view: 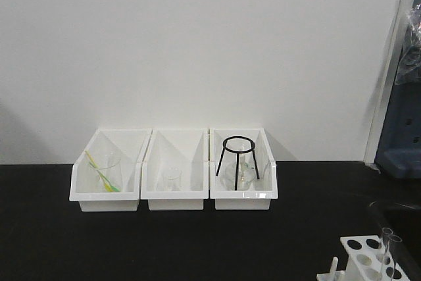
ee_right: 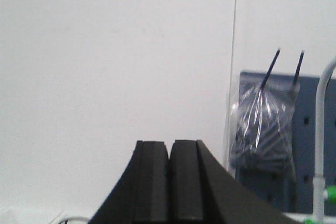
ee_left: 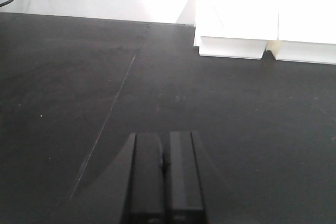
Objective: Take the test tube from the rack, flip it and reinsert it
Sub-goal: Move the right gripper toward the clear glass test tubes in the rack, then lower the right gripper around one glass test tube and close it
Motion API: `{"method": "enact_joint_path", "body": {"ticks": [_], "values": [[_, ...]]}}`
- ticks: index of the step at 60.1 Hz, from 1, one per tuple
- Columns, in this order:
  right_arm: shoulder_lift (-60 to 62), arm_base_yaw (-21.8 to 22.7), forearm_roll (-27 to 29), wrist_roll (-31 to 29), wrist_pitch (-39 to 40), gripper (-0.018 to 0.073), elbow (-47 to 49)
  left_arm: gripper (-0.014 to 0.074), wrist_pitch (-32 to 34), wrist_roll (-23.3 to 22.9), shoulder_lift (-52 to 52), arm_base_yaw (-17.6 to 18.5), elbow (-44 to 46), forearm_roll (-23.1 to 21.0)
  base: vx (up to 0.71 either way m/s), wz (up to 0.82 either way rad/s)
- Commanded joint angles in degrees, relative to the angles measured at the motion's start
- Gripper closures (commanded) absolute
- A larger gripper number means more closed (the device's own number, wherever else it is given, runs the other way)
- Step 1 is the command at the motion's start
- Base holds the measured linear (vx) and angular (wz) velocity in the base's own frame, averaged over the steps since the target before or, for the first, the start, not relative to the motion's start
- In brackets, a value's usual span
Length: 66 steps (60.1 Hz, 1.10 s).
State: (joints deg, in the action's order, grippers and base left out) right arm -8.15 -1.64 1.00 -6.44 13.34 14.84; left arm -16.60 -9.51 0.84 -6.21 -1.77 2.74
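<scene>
Starting nearest the robot, the left gripper (ee_left: 164,182) hangs low over the black benchtop (ee_left: 63,77), its two black pads pressed flat together with nothing between them. The right gripper (ee_right: 169,182) is clenched and empty in the same way, but it looks out level at the white wall (ee_right: 79,51), with a plastic bag (ee_right: 262,129) of dark-handled items hanging off to its right. Neither the rack nor the tube shows in either wrist view.

The rack (view: 364,258) sits at the near right corner of the front view, partly cut off by the frame. The test tube (view: 388,249) stands in a hole on the rack's right side, long axis upright, its rimmed mouth topmost and clear of the top plate. A short white peg (view: 333,266) rises on the rack's left side. Since the rack lies to the robot's right, the right arm is judged the nearer one. It would need to tip downward and come in from above, with its jaws parted either side of the glass.

Left of the rack the benchtop is bare, giving room to turn the tube over. Right of the rack the frame ends, so the room there cannot be judged. Behind and left of the rack, well apart from it, three white bins (view: 174,199) stand against the wall. The one closest to the rack holds a black tripod stand (view: 237,156).
</scene>
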Motion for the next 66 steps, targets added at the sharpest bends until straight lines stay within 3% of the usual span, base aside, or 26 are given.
{"method": "enact_joint_path", "body": {"ticks": [1,15,34,40,55,66], "values": [[-12.52,-0.04,4.04,-5.64,4.37,0.0568,9.99,0.0603,5.03,-0.01,0.17,0.21,-0.11,-0.21,0.0,0.0],[-34.59,-0.24,10.44,-5.6,3.22,0.0568,20.82,0.0603,5.03,-0.01,0.17,0.21,-0.11,-0.21,0.0,0.0],[-37.36,-0.24,10.15,-6.52,4.1,0.0507,21.55,0.0603,5.03,-0.01,0.17,0.21,-0.11,-0.21,0.0,0.0],[-37.36,-0.24,10.09,-6.52,3.99,0.0427,21.55,0.0603,5.03,-0.01,0.17,0.21,-0.11,-0.21,0.0,0.0],[-37.36,-0.24,10.2,-6.47,3.97,0.0048,21.55,0.0603,5.03,-0.01,0.17,0.21,-0.11,-0.21,0.0,0.0],[-37.36,-0.24,10.8,-4.46,4.3,-0.0084,21.55,0.0603,5.03,-0.01,0.17,0.21,-0.11,-0.21,0.0,0.0]]}}
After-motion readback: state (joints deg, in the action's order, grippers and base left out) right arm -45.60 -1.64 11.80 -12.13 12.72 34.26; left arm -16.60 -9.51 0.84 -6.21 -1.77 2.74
